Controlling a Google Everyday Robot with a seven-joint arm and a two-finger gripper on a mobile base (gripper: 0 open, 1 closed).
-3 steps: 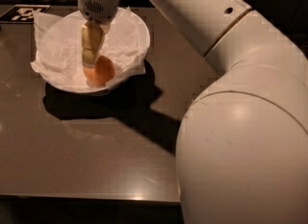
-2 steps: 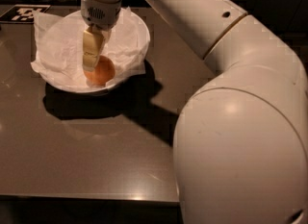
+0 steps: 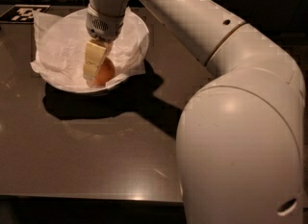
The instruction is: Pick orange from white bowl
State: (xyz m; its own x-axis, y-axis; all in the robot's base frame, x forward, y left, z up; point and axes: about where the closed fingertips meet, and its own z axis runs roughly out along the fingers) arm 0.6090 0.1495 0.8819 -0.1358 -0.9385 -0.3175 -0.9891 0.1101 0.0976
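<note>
The white bowl (image 3: pixel 137 31) stands at the far left of the dark table, lined with a crumpled white paper napkin (image 3: pixel 57 40). The small orange (image 3: pixel 107 70) lies in the bowl's near side. My gripper (image 3: pixel 94 68) reaches straight down into the bowl from above and sits right against the orange's left side, covering part of it. The orange rests low in the bowl, not lifted.
My large white arm (image 3: pixel 240 122) fills the right half of the view, over the table's right side. A black-and-white marker tag (image 3: pixel 24 12) lies at the table's far left corner. The dark table (image 3: pixel 96 155) has its front edge near the bottom.
The gripper has moved lower into the bowl at the orange. The arm's big segment has shifted a little. Slightly less of the orange shows to the gripper's right.
</note>
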